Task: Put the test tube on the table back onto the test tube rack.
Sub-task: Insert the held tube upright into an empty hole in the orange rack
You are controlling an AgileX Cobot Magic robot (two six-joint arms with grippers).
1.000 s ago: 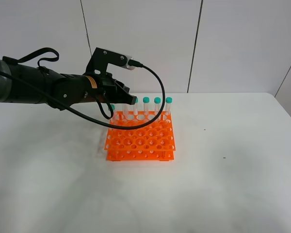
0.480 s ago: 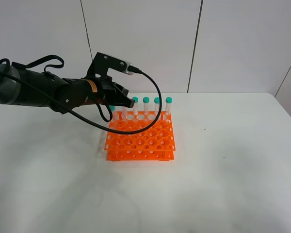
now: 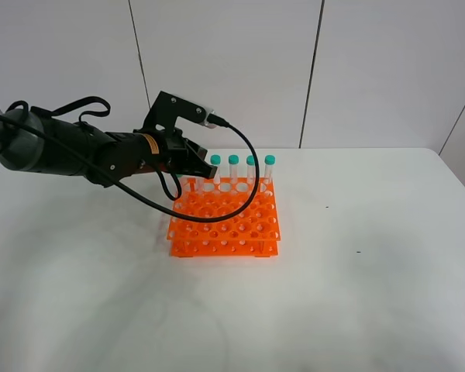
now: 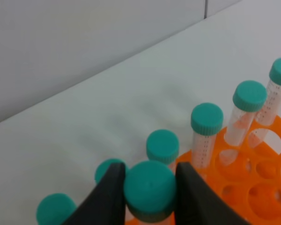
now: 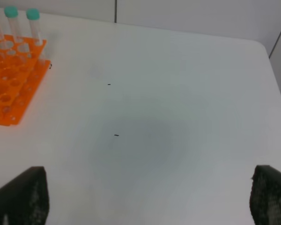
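Your left gripper has its jaws clamped on the teal cap of the test tube, upright at the far-left corner of the test tube rack. The pickup is done. Seating and release probably remain. The right gripper has its jaws spread wide.

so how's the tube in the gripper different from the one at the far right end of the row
The gripped tube is clamped at its cap by the left gripper. The end tube stands free in the rack, with nothing touching it. Only the cap of the gripped tube shows, while the end tube shows its clear body too. Both have the same teal cap.
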